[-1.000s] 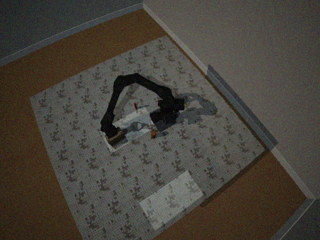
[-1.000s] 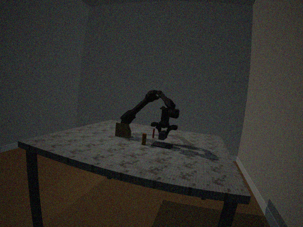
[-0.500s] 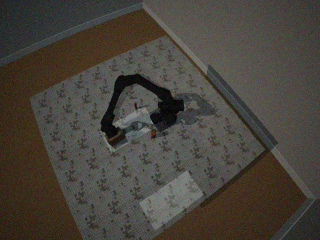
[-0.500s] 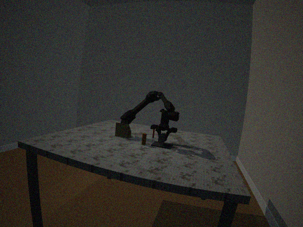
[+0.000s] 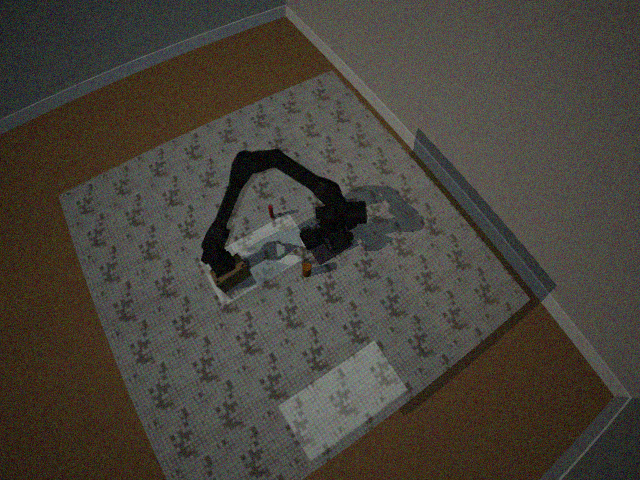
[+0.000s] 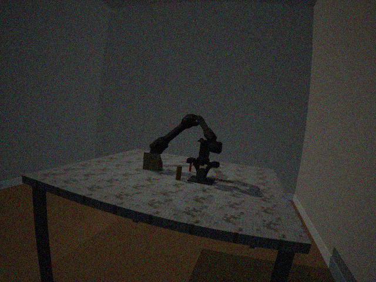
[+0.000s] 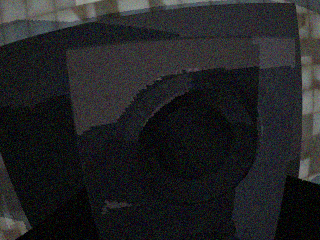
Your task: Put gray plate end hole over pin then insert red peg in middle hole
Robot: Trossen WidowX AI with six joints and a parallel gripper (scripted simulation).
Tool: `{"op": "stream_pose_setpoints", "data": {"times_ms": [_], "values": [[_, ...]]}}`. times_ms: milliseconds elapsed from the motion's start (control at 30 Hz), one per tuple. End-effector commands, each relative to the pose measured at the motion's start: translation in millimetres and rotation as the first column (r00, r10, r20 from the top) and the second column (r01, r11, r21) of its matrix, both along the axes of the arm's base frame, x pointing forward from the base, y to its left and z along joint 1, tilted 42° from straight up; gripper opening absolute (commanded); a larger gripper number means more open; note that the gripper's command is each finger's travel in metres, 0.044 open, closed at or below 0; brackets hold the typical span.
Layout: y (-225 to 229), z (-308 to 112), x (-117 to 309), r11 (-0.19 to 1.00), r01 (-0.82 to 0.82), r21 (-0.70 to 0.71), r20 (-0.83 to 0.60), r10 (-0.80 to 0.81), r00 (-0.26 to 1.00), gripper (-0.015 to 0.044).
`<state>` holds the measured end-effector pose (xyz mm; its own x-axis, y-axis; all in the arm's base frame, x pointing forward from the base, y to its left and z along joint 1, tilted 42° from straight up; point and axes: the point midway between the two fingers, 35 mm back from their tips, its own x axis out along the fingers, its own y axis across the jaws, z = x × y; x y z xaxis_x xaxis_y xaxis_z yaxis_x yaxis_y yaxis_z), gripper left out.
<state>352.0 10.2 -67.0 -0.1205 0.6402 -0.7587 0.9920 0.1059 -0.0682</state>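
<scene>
My gripper (image 5: 321, 242) (image 6: 201, 175) (image 7: 169, 178) is shut on the gray plate (image 7: 100, 85), low over the dark square base (image 5: 336, 254) (image 6: 194, 180) (image 7: 280, 100). In the wrist view the plate, with a large round ring and dark hole, covers the middle of the base. The base shows past its top and right side. I cannot tell whether the plate touches the base or whether its far end hole is over the pin; the pin is hidden. The red peg (image 5: 270, 211) (image 6: 190, 167) stands upright away from the base, apart from my gripper.
An upright orange block (image 5: 307, 269) (image 6: 178, 172) stands close beside the base. The arm's brown mount (image 5: 231, 276) (image 6: 151, 161) is farther left. The arm arches over from it. A pale light patch (image 5: 343, 400) lies near the table's edge.
</scene>
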Motion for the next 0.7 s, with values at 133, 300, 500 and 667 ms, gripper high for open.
{"op": "stream_pose_setpoints", "data": {"times_ms": [133, 300, 500, 667], "values": [[-0.8, 0.5, 0.2, 1.0, 0.001, 0.0, 0.001, -0.001, 1.0, 0.0079], [-0.8, 0.5, 0.2, 1.0, 0.001, 0.0, 0.001, -0.001, 1.0, 0.021], [-0.8, 0.5, 0.2, 1.0, 0.001, 0.0, 0.001, -0.001, 1.0, 0.0368], [-0.8, 0.5, 0.2, 1.0, 0.001, 0.0, 0.001, -0.001, 1.0, 0.044]]}}
